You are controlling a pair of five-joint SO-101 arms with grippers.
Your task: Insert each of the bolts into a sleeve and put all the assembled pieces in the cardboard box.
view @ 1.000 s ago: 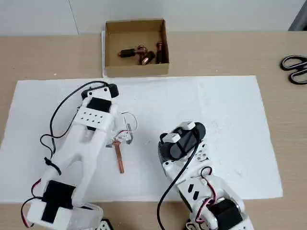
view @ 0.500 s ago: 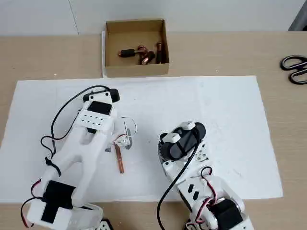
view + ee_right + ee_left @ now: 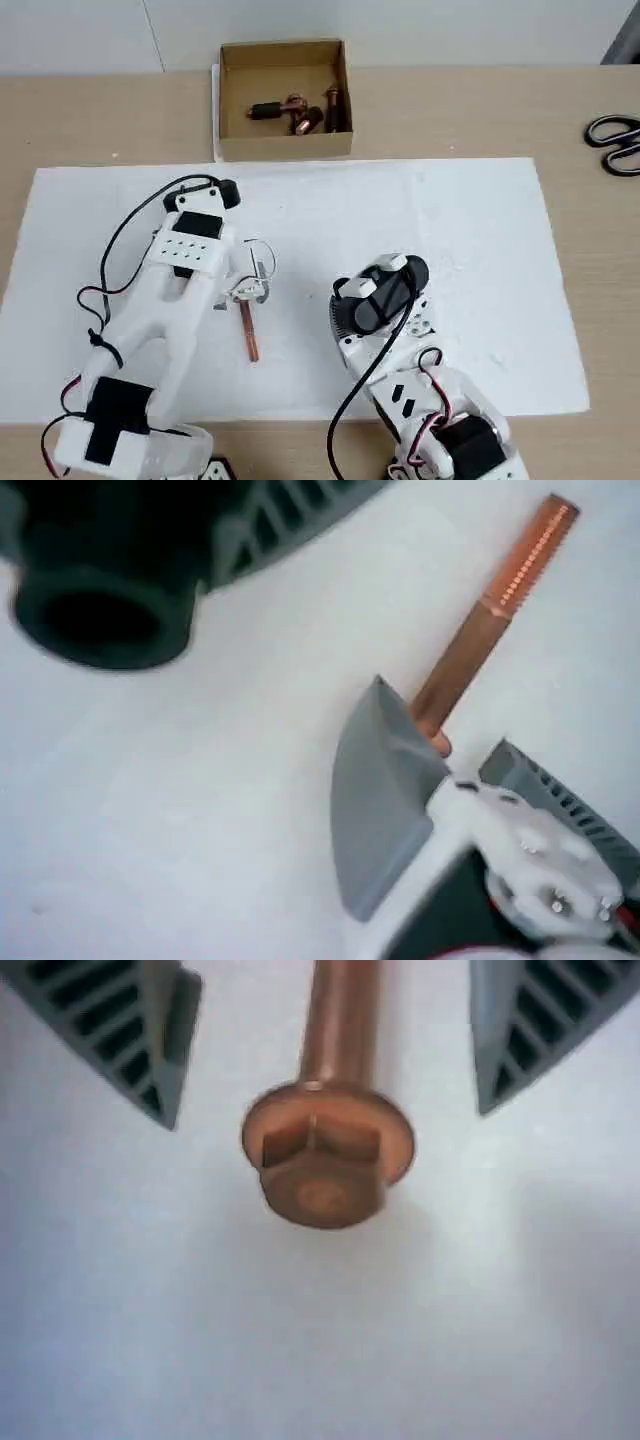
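A copper bolt (image 3: 250, 335) lies flat on the white paper sheet (image 3: 450, 230), left of centre. My left gripper (image 3: 245, 297) is down at its head end. In the left wrist view the left gripper (image 3: 328, 1115) is open, with one grey finger on each side of the shank and the bolt's hex head (image 3: 325, 1165) between them, untouched. My right arm (image 3: 380, 300) stands to the right of the bolt. Its wrist view shows a black sleeve (image 3: 90, 610) held against a dark ribbed finger (image 3: 290, 515), and farther off the bolt (image 3: 500, 600) and the left gripper (image 3: 440, 715).
The cardboard box (image 3: 285, 148) stands at the back beyond the paper, with several assembled pieces (image 3: 295, 112) inside. Scissors (image 3: 615, 140) lie on the wooden table at the far right. The right half of the paper is bare.
My left arm has swung slightly to the left, bringing its open gripper over the bolt's head. The bolt and the right arm have not moved.
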